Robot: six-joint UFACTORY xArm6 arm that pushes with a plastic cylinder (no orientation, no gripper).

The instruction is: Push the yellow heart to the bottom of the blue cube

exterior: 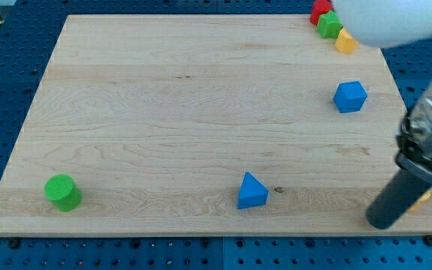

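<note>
Two blue blocks: cube [349, 97], triangle [252, 192], one green cylinder [63, 192], my tip [382, 222] touching none.

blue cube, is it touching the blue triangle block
No, the blue cube sits near the view's right edge, well apart from the blue triangle block at the bottom centre.

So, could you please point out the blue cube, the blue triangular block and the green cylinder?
blue cube [349, 97], camera view, front face.
blue triangular block [252, 192], camera view, front face.
green cylinder [62, 192], camera view, curved side.
</note>
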